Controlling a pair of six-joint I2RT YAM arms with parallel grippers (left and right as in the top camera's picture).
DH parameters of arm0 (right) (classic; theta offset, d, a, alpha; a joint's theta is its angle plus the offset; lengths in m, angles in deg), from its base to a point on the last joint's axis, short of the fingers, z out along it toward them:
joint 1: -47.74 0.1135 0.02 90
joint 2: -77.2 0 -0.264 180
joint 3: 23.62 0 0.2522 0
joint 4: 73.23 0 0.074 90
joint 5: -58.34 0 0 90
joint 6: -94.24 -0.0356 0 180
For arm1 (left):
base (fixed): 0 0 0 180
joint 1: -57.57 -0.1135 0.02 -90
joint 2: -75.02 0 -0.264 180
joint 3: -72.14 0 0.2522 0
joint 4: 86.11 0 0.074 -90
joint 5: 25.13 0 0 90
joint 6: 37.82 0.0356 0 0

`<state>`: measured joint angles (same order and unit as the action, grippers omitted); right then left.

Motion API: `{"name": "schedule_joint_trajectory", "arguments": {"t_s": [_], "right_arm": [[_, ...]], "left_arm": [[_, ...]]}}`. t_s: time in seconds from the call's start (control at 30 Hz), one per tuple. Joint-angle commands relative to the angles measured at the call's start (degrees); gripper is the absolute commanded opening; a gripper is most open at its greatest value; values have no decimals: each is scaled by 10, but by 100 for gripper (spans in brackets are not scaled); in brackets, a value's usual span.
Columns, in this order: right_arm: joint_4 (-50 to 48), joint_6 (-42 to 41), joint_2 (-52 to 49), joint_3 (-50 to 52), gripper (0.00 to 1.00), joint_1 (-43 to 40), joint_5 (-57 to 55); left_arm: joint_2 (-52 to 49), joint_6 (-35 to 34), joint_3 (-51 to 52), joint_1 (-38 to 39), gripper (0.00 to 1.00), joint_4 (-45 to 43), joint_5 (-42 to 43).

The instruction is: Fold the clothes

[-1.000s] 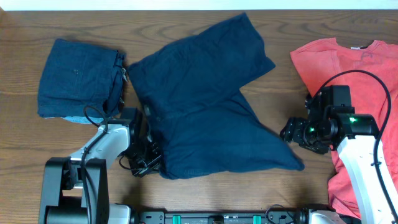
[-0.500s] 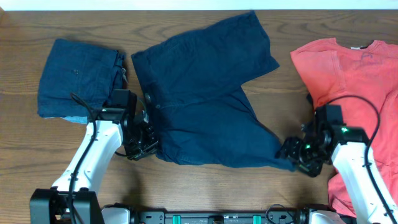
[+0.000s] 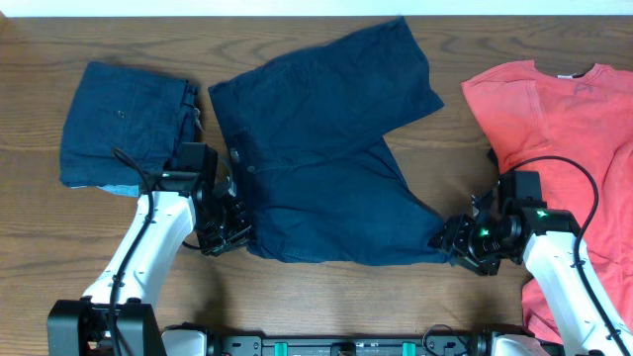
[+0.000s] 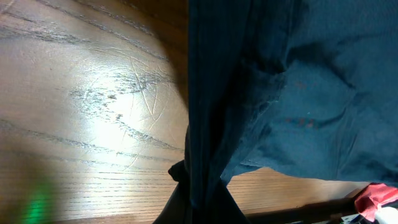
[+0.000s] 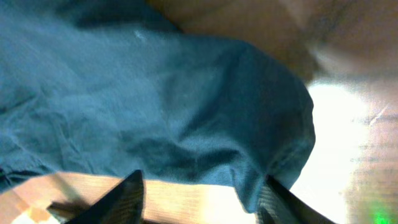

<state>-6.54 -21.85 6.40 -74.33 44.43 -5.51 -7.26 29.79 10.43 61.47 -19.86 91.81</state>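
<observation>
The navy shorts (image 3: 316,148) lie spread flat in the middle of the table, legs pointing right. My left gripper (image 3: 226,233) is shut on the shorts' lower left waist corner; in the left wrist view the dark cloth (image 4: 249,93) runs straight into the closed jaws (image 4: 202,202). My right gripper (image 3: 457,240) sits at the lower leg's hem. In the right wrist view its fingers (image 5: 204,180) are wide apart, with the hem (image 5: 186,106) lying just beyond them and its corner drooping beside the right finger.
A folded navy garment (image 3: 124,124) lies at the far left. A red T-shirt (image 3: 569,109) lies spread at the right, under my right arm. Bare wood runs along the front edge (image 3: 336,297).
A second ago the shorts were already spread out; the left arm then shifted their corner. Over the last half second the right gripper has shifted slightly left at the hem; the left has held still.
</observation>
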Motion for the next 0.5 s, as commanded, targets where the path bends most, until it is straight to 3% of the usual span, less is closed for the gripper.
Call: {"name": "schedule_joint_trajectory", "arguments": {"t_s": [0.0, 0.1, 0.23, 0.47], "right_arm": [[17, 0, 3, 2, 58, -4, 12], [13, 50, 9, -2, 54, -4, 62], [32, 71, 46, -39, 59, 0, 79], [109, -10, 94, -58, 55, 6, 49]], "left_arm": [[5, 11, -7, 0, 6, 4, -6], [6, 13, -7, 0, 6, 2, -7], [7, 14, -7, 0, 6, 1, -7], [7, 14, -7, 0, 6, -1, -7]]}}
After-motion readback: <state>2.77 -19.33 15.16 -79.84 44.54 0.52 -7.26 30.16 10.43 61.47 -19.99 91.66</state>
